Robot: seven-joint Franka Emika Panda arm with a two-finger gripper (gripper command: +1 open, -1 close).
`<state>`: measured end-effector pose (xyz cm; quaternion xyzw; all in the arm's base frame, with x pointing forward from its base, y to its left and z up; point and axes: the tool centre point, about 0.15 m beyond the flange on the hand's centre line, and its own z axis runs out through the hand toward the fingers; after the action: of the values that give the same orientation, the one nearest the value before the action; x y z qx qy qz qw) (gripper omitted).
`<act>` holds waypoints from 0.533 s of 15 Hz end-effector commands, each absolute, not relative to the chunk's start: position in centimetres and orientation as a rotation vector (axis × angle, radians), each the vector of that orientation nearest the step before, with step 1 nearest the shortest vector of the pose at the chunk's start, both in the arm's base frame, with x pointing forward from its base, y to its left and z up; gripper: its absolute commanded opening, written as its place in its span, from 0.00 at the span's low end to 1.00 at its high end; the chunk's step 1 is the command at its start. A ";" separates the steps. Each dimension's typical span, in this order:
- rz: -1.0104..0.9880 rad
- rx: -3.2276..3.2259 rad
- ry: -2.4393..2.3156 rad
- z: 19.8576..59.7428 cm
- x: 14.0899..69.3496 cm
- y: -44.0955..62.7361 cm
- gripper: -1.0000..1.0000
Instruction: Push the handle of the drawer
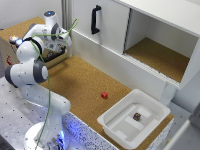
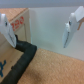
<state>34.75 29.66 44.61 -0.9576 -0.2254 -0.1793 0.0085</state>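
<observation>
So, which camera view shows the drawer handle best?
The wrist view: the handle appears as a black bar close below the open gripper. In the exterior view it shows below the gripper; the drawer is only partly visible.

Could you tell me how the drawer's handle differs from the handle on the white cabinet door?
The drawer handle is mounted on a tan wood-coloured front; the door handle sits on a white door. The drawer handle lies right by the gripper, with one finger almost against it; the door handle stands upright, well away from the arm. Both are black bars.

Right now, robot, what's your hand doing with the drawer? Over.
Hand open, holding nothing. Black handle right below the fingers, no touch visible. Tan drawer mostly hidden by the arm. Nothing between.
</observation>
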 end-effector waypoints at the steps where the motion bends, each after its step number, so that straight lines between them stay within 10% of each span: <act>1: -0.386 -2.955 -1.039 48.5 35.9 33.4 1.00; 8: -0.315 -2.765 -1.575 49.0 37.5 38.4 1.00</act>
<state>35.11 34.68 47.74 -0.8962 -0.4095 -0.1704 0.0119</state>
